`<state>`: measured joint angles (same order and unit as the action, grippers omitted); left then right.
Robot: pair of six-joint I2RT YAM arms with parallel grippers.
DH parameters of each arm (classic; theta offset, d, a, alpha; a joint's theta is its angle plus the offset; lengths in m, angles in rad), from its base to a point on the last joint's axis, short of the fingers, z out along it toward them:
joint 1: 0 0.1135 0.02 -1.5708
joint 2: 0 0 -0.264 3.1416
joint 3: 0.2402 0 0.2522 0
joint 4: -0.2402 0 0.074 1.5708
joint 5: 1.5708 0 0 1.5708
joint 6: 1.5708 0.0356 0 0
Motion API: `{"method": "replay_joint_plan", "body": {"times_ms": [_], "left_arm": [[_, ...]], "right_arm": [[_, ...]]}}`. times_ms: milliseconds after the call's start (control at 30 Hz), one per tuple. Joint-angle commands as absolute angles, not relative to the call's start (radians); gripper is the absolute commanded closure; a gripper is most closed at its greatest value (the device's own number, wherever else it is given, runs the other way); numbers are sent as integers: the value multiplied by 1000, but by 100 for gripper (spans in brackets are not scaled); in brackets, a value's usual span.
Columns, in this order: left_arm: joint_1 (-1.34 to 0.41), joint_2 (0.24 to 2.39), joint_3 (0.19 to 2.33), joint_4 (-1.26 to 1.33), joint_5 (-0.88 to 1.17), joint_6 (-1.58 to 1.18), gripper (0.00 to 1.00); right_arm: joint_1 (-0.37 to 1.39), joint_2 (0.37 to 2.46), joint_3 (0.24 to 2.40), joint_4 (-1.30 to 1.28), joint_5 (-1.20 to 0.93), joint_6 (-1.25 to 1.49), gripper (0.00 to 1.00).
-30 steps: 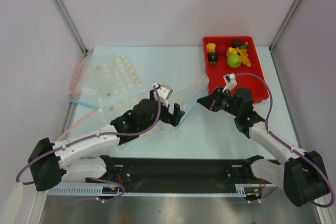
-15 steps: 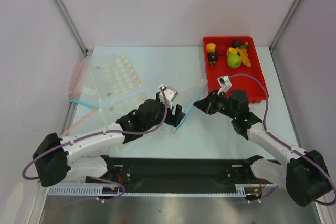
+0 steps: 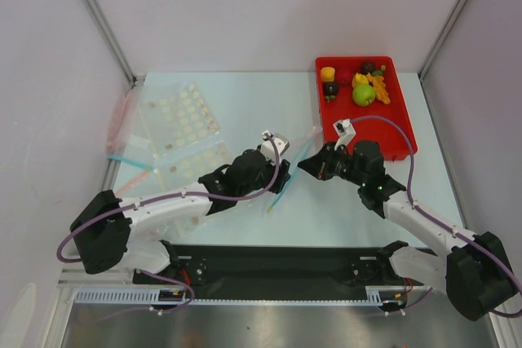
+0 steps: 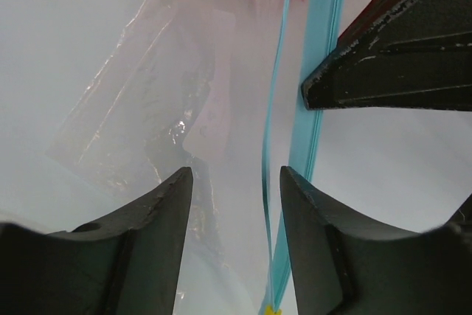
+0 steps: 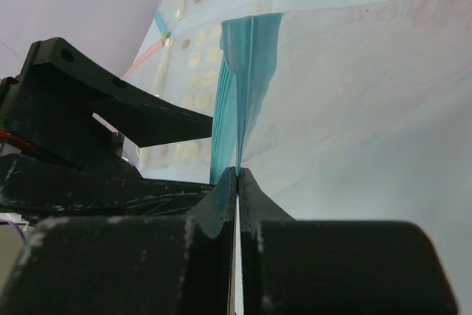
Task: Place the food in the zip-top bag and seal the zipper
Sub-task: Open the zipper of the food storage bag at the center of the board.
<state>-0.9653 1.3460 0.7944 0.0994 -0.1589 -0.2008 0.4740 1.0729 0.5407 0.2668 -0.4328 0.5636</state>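
Observation:
The clear zip-top bag [image 4: 147, 108] lies at mid-table between my two grippers. Its light-blue zipper [image 3: 295, 160] runs along the mouth. My right gripper [image 5: 237, 173] is shut on one edge of the zipper [image 5: 243, 71], left of the red tray [image 3: 395, 140]. My left gripper [image 4: 236, 175] is open, with a thin strand of the zipper [image 4: 269, 145] running between its fingers. The two grippers [image 3: 281, 170] [image 3: 305, 165] nearly touch. The food lies in the tray's far end: green apple [image 3: 364, 94], orange bunch [image 3: 379, 87], purple balls [image 3: 329, 89], and yellow [image 3: 327, 73] and red [image 3: 346, 77] pieces.
Other clear bags with pink strips [image 3: 122, 116] lie at the far left. A clear sheet of pale round dots [image 3: 179, 116] lies beside them, with another blue strip [image 3: 126, 160] nearby. White walls and metal posts close in the table on three sides.
My left gripper has moved right along the bag's mouth, close to the right gripper. The right gripper has shifted slightly left, still pinching the zipper.

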Motion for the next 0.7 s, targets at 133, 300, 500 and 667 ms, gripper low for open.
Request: {"method": "replay_joint_plan", "body": {"times_ms": [133, 300, 500, 667], "left_arm": [[-969, 1402, 873, 112, -187, -167, 60], [-969, 1397, 873, 101, -208, -166, 92], [-1009, 1318, 881, 20, -417, -149, 100], [-1063, 1259, 885, -46, -603, -173, 100]], "right_arm": [[495, 1063, 592, 276, -430, 526, 100], [505, 1072, 597, 272, -434, 514, 100], [505, 1091, 610, 238, -401, 499, 100], [497, 1129, 629, 198, -391, 488, 89]]}}
